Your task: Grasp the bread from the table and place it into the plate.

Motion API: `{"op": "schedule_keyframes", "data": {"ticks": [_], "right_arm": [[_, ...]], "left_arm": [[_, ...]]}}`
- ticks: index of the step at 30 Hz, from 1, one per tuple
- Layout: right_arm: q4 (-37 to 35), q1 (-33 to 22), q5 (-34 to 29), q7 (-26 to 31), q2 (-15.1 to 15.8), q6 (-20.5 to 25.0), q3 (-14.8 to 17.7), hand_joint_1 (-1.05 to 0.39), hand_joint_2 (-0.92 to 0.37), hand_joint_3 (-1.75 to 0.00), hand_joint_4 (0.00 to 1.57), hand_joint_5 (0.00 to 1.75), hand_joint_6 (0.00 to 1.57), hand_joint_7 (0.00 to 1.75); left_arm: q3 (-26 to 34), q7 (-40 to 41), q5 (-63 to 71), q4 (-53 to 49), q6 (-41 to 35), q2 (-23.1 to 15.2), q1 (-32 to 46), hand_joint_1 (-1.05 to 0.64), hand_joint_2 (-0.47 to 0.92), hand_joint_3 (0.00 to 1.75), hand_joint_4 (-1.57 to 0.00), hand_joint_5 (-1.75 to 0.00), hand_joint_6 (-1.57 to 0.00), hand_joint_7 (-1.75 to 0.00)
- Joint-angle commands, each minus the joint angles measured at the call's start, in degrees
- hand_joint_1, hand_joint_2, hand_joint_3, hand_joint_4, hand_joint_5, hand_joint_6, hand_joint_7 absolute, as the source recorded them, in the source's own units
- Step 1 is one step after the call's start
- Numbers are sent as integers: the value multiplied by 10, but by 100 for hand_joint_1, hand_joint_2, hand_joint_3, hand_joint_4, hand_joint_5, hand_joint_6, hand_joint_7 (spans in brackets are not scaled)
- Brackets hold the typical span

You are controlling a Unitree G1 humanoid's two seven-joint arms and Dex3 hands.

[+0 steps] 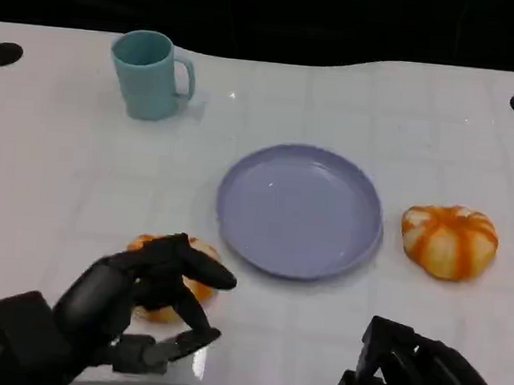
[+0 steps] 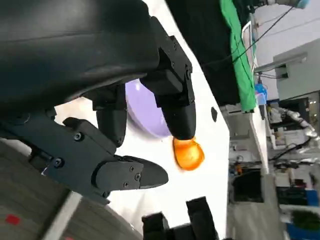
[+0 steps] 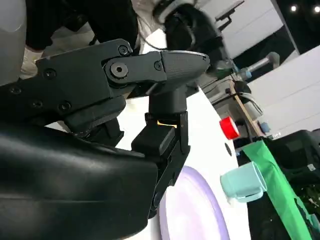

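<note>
White glossy table (image 1: pixel 52 166) under a dark background. Left hand (image 1: pixel 153 300), fingers spread over the near bread (image 1: pixel 170 284) without a plainly visible grip; contact cannot be judged from above. Right hand (image 1: pixel 412 373) at the near edge, its fingers apparently loose and holding nothing. Smooth round lilac plate (image 1: pixel 300 210) lies just beyond the bread. Left wrist view shows a second orange, ribbed bread (image 2: pixel 188 153) past the plate; right wrist view shows the teal mug (image 3: pixel 244 183)

We look down from the head onto the table (image 1: pixel 54 148); both wrist cameras sit close behind their hands, sharing the plate (image 1: pixel 299 210)
</note>
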State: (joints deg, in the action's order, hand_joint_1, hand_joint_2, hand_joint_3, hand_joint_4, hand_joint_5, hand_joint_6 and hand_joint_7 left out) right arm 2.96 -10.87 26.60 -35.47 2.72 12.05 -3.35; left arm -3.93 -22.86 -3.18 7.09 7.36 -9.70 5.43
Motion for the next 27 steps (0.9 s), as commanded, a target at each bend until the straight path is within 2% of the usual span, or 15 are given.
{"op": "schedule_keyframes", "data": {"ticks": [1,5,8,10,11,14,20,27], "right_arm": [[12,1,-3,12,5,2,1,-71,-92,-24,85,162,78,138],[13,2,-1,14,6,4,1,-71,-92,-24,85,162,77,139],[14,3,-2,16,7,4,0,-71,-92,-24,85,162,75,141],[14,3,-3,16,8,3,-1,-71,-92,-25,85,162,75,142],[14,3,-3,16,9,3,-1,-71,-92,-25,85,162,75,142],[14,3,-2,17,8,5,-1,-71,-92,-25,84,162,75,142],[15,3,-2,19,8,7,-2,-72,-92,-24,85,162,76,143],[16,2,0,18,9,8,-1,-72,-92,-25,85,163,75,144]], "left_arm": [[1,34,86,54,-31,-41,-14,-34,87,15,-48,-117,-53,-53],[-14,57,214,119,-71,-79,-20,-37,89,2,-48,-101,-58,-27],[-29,55,308,158,-101,-105,-24,-49,91,0,-46,-85,-56,-9],[-45,42,382,184,-120,-126,-29,-53,92,1,-46,-72,-52,-3],[-53,34,415,194,-130,-134,-31,-55,92,1,-47,-58,-47,-2],[-77,1,501,218,-160,-149,-44,-60,91,0,-43,-34,-37,0],[-114,-35,623,220,-189,-145,-69,-72,89,0,-35,-16,-23,0],[-154,-61,717,177,-233,-98,-100,-76,85,0,-33,-12,-20,0]]}}
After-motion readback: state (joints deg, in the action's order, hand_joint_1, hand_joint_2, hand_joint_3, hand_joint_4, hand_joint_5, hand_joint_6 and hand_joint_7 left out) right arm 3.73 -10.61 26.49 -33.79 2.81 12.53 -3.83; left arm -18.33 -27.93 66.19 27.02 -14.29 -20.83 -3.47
